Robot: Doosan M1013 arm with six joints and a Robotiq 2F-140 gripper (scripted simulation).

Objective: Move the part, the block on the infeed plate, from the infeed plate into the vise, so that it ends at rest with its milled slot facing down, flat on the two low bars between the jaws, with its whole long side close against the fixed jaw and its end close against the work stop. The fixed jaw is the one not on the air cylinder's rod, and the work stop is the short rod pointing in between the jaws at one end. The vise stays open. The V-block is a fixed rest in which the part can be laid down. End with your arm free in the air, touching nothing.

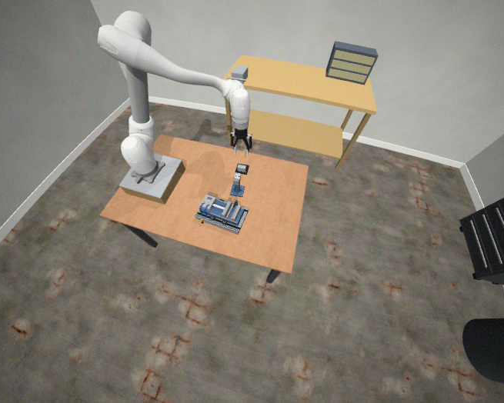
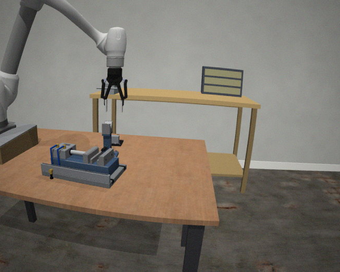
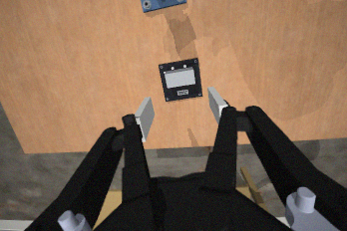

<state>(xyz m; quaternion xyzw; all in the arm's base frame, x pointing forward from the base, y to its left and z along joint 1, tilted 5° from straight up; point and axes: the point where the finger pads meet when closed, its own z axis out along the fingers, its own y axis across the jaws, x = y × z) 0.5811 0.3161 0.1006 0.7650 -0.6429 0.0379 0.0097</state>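
The part [image 3: 179,78], a grey block, lies on the black infeed plate [image 3: 166,93] on the worktop [image 3: 75,70]. High above the plate hangs the claw [image 3: 180,106], half spread, pinching nothing. Beyond the plate stands the V-block [image 2: 106,134], then the vise [image 2: 85,163].

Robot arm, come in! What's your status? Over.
Tool open, empty, high above the part. Part on infeed plate. Nothing in between.
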